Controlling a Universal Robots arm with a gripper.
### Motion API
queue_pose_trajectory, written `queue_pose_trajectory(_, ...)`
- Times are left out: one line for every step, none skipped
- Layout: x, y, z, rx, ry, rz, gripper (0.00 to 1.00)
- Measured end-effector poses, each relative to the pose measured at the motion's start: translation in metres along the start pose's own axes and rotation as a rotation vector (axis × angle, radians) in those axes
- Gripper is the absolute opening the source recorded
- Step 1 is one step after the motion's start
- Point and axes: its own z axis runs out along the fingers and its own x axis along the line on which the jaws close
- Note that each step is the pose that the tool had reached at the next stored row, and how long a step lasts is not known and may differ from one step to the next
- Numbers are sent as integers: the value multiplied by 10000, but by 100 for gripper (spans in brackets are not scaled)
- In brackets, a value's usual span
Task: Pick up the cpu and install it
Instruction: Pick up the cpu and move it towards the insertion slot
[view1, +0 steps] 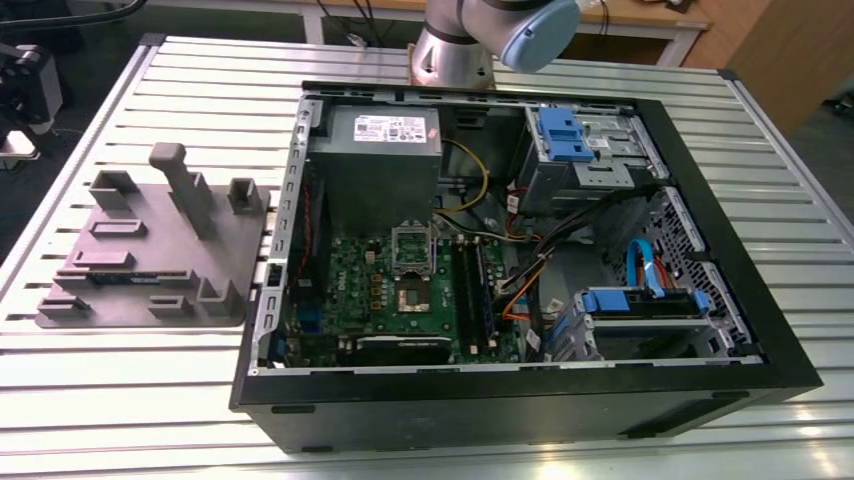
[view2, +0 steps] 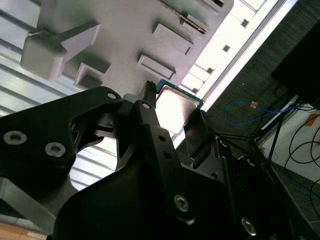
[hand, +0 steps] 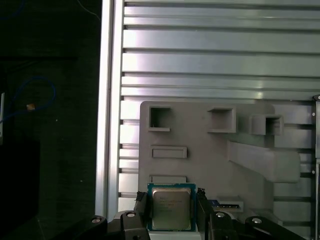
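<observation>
**Q:** Where is the cpu?

**A:** The cpu (hand: 171, 209), silver top facing the camera and green rim showing, sits between the two black fingers (hand: 202, 207) of the gripper (hand: 171, 197). It hangs above the grey fixture plate (hand: 200, 160). In the second wrist view it appears lifted clear of the plate's surface.

**Q:** State of the gripper?

**A:** Closed to the chip's width, with one finger against each of two opposite edges. It holds nothing else.

**Q:** What surrounds the fixture plate?

**A:** It has raised blocks and shallow pockets, and it lies on a slatted metal table (view1: 134, 400). In the exterior view an open computer case (view1: 534, 405) stands just beside the plate, on the exterior view's right. A green motherboard (view1: 360, 290) lies inside the case. The arm (view1: 467, 40) rises beyond the case, well apart from the plate.
</observation>
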Motion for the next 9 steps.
queue_pose_trajectory(0,0,0,0,-1,0,47)
queue_pose_trajectory(0,0,-1,-1,-1,0,47)
queue_pose_trajectory(0,0,-2,0,0,0,47)
queue_pose_trajectory(0,0,-3,1,2,0,47)
queue_pose_trajectory(0,0,-3,1,2,0,47)
queue_pose_trajectory(-3,0,-4,1,2,-1,47)
queue_pose_trajectory(-8,0,-5,2,4,-1,47)
queue_pose_trajectory(-13,0,-4,2,3,-1,47)
queue_pose_trajectory(-20,0,-4,1,2,-1,47)
